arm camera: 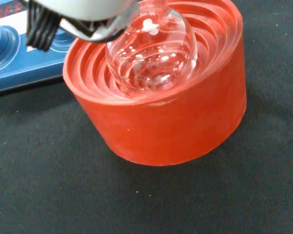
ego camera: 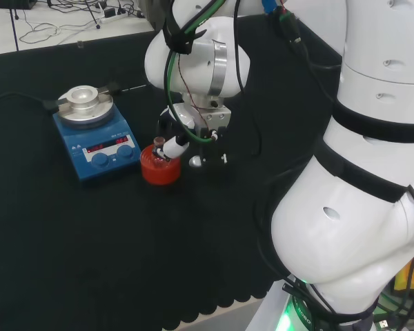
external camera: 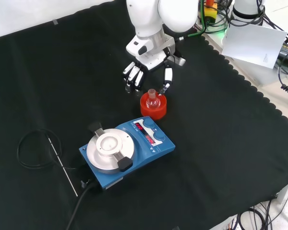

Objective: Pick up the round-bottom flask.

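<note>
hand: I'm seeing the hand (external camera: pixel 149 67) hanging just above and behind the flask in the front view, fingers (external camera: pixel 132 76) pointing down on one side and the thumb (external camera: pixel 167 76) coming down on the other. They're spread apart with the flask's neck between them, but it's not gripping anything.

flask: the round-bottom flask (arm camera: pixel 154 48) is sitting right under the hand, clear glass, bulb nested in the stand, neck pointing up toward the thumb. In the head view I'm catching its neck (ego camera: pixel 159 143) right by a white fingertip, but I can't tell if they're actually touching.

stand: the red ribbed ring stand (arm camera: pixel 166 112) is sitting flat on the cloth directly below the hand, cradling the flask bulb in its stepped hollow.

stirrer: the blue magnetic stirrer (external camera: pixel 134 151) with its round metal top plate is sitting just past the stand, on the side away from the hand, close but apart from the red ring. Red digits are glowing on its front panel.

probe: a thin metal rod (external camera: pixel 62 165) is lying on the cloth beyond the stirrer, well apart from the hand.

cloth: the black cloth (external camera: pixel 221 143) is covering the whole bench under everything.
</note>
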